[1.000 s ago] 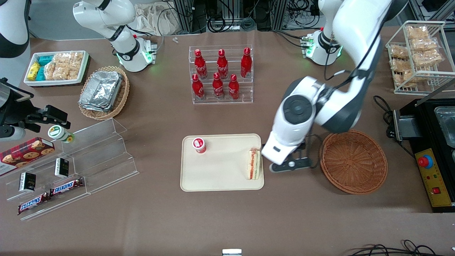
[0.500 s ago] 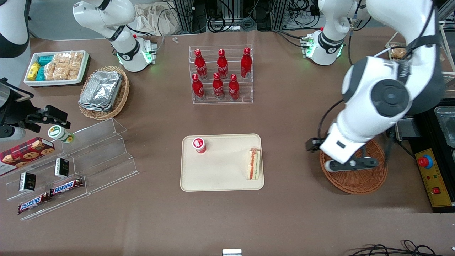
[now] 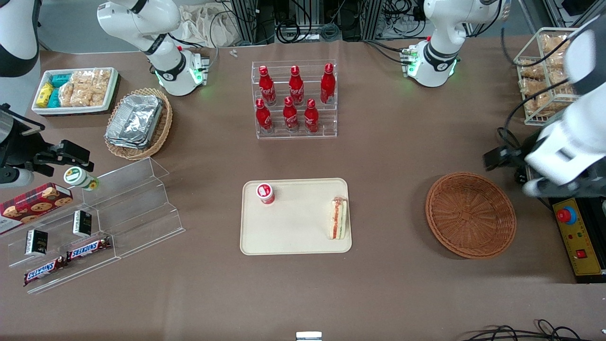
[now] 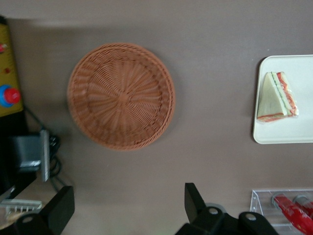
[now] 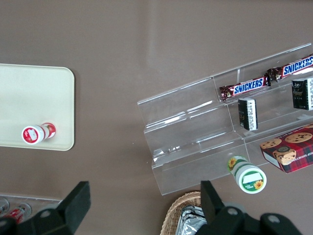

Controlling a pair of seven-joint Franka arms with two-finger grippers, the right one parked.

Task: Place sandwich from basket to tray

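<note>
Sandwich (image 3: 338,219) lies on the tray (image 3: 293,237), at the tray edge facing the basket (image 3: 470,214), resting flat with its orange-red and green filling showing along one side. On the same tray, near its corner toward the parked arm's end of the desk (image 3: 388,142) and farther from the front camera, stands a small red-and-white cup (image 3: 265,193), well apart from the sandwich. The basket sits on the desk toward the working arm's end, beside the tray but not touching it, with only bare wicker inside. The gripper (image 4: 129,208) hangs above the desk near the working arm's edge, beside the basket and well apart from the tray; its fingers (image 4: 194,199) are spread wide and hold nothing. Farther from the front camera, a clear rack (image 3: 294,99) holds six red bottles (image 3: 296,85) in two rows.
</note>
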